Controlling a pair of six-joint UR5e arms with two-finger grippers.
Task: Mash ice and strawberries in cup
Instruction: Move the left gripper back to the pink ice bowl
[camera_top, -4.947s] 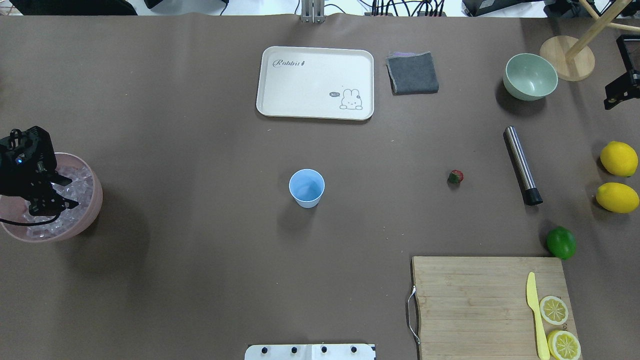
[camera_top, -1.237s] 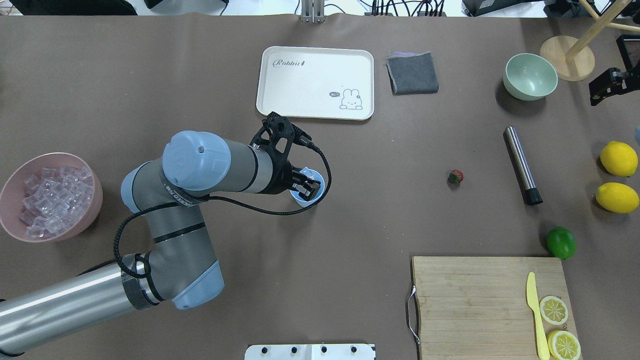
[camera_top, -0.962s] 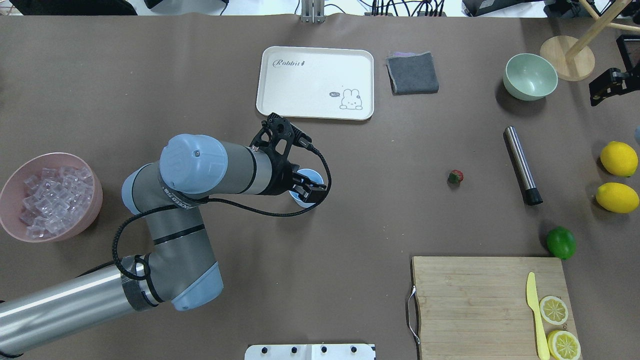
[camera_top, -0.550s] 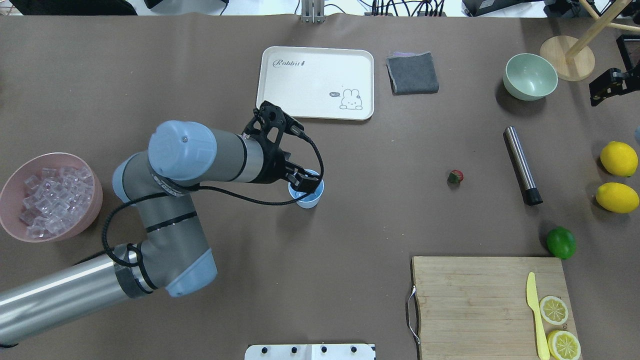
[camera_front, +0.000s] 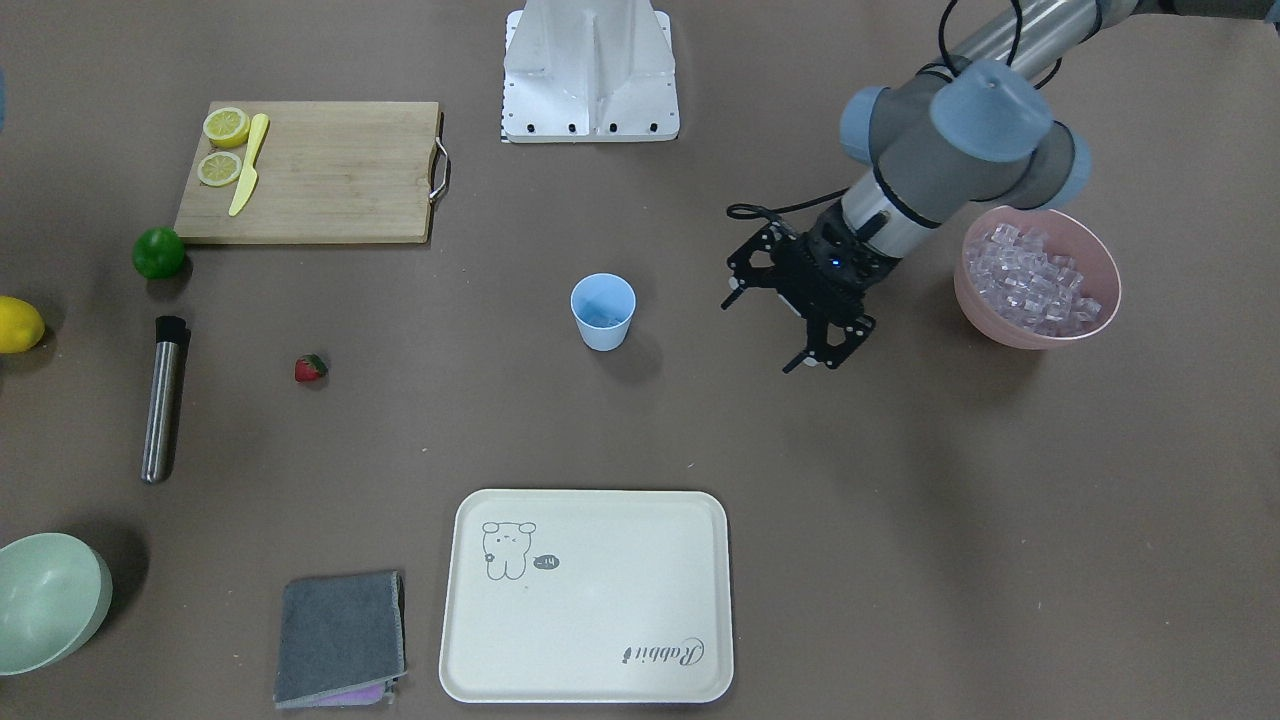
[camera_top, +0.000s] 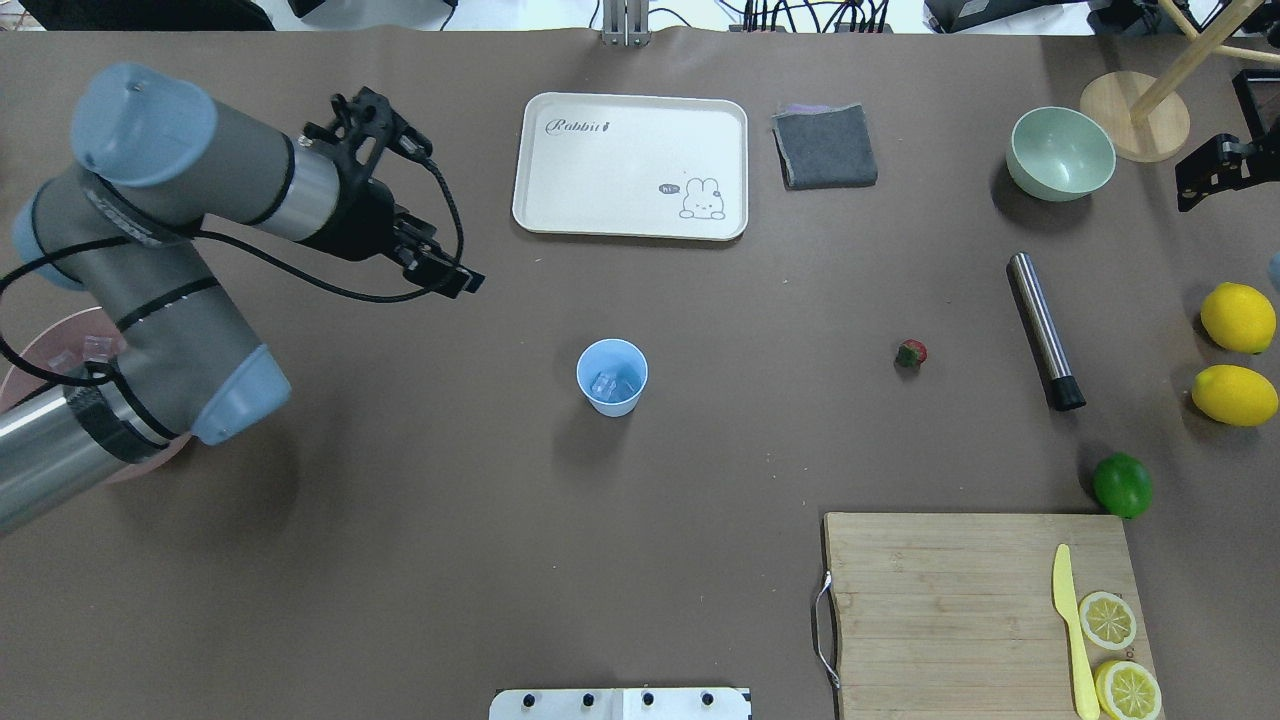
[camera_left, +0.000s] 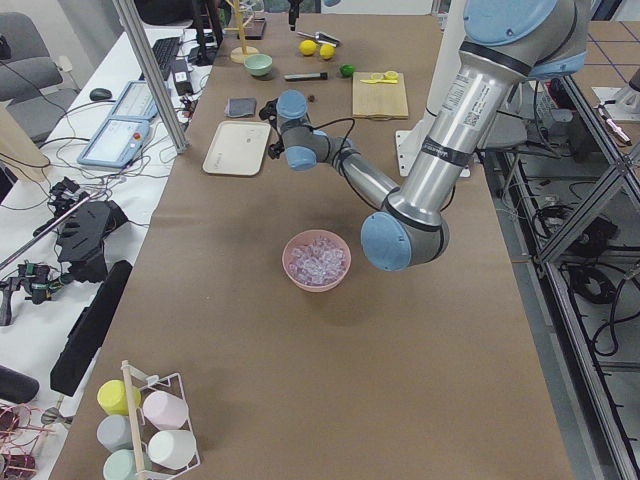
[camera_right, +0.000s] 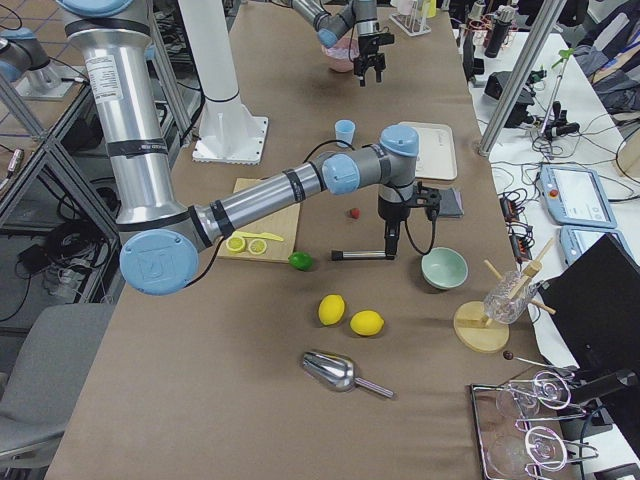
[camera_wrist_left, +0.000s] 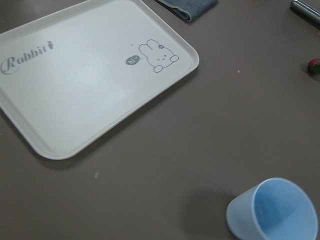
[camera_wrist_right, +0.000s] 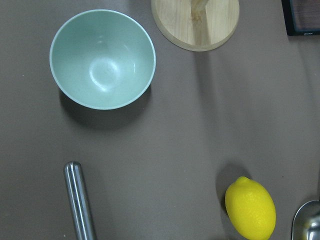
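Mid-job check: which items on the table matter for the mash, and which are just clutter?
Job: cup, ice in it, pink bowl of ice, strawberry, probably the metal muddler.
Lying about: tray, grey cloth, green bowl, lemons, lime, cutting board, knife.

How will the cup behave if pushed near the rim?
Likely tips: the cup tapers to a narrow base and stands free on the table. Probably light and slides easily: plain plastic, with only a little ice inside. Its smooth walls may slip in a pinch grip.
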